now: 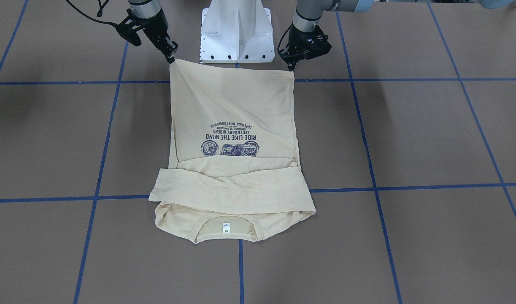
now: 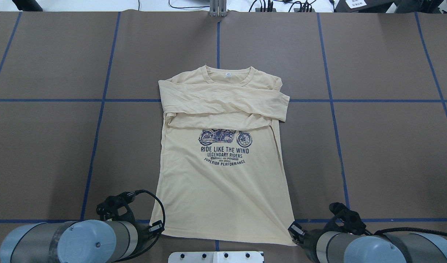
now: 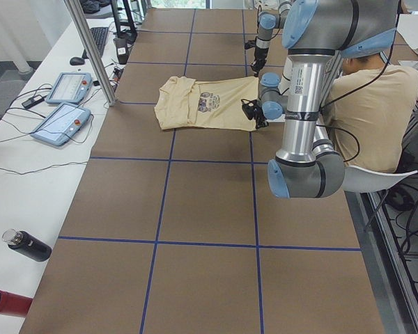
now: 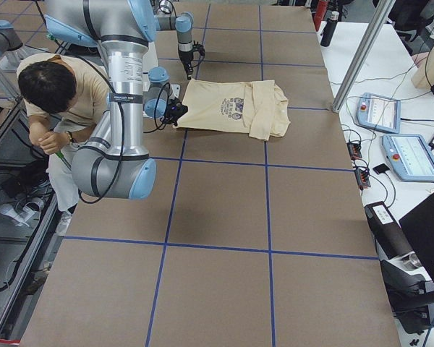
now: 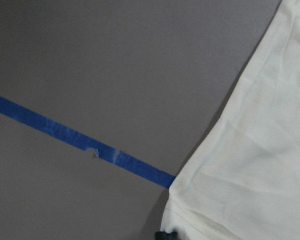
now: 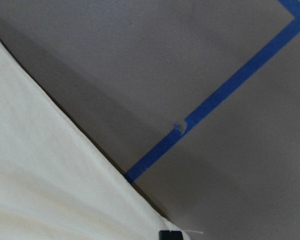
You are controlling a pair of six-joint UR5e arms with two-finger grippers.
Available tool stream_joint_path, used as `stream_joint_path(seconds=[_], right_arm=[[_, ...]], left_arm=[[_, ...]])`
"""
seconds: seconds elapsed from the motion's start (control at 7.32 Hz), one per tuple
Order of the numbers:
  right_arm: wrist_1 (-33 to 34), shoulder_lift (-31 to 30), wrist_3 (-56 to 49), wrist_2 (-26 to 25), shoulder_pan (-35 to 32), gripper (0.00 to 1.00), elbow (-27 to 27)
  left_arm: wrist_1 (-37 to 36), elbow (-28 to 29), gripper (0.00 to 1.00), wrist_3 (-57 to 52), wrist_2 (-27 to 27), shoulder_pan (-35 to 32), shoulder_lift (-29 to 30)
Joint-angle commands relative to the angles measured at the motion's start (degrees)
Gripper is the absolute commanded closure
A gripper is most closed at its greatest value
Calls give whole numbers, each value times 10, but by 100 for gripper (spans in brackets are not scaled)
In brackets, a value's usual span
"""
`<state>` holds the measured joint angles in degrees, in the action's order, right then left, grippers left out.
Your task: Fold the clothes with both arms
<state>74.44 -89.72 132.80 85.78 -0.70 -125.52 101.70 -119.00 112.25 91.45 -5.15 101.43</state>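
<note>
The cream-yellow T-shirt (image 2: 223, 182) lies print up on the brown table, collar away from the robot, both long sleeves (image 2: 227, 104) folded across the chest above the navy motorcycle print. My left gripper (image 1: 292, 66) is shut on one hem corner, and my right gripper (image 1: 172, 58) is shut on the other. Both corners are lifted slightly off the table near the robot's base. In the overhead view the left gripper (image 2: 159, 229) and right gripper (image 2: 292, 233) sit at the hem's two ends. The wrist views show T-shirt fabric (image 5: 260, 165) (image 6: 50, 190) and tape.
The white pedestal base (image 1: 236, 33) stands just behind the hem. Blue tape lines (image 2: 99, 120) grid the table. A person (image 3: 373, 104) sits behind the robot. Two tablets (image 3: 63, 118) and bottles (image 3: 26, 245) lie on the white side bench.
</note>
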Motion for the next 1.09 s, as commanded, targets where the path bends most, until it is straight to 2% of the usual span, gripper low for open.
stream_joint_path(seconds=[0.0,0.14,0.41,0.55,0.82,0.96], right_arm=[[0,0,0,0,0,100,-8],[0,-11,0,1,0,100,-30],[0,-16,0,1,0,100,-31],[0,-15,0,1,1,100,-30],[0,-13,0,1,3,100,-23],[0,-11,0,1,3,100,-23]], left_arm=[[-26,-47,100,0,1,-2,-9],[-56,-76,100,1,1,-2,-8],[-63,-66,100,0,-1,6,-4],[-61,-37,42,-16,-5,4,-2],[-28,-23,36,-27,-4,2,-2],[-6,-6,37,-27,-3,3,-1]])
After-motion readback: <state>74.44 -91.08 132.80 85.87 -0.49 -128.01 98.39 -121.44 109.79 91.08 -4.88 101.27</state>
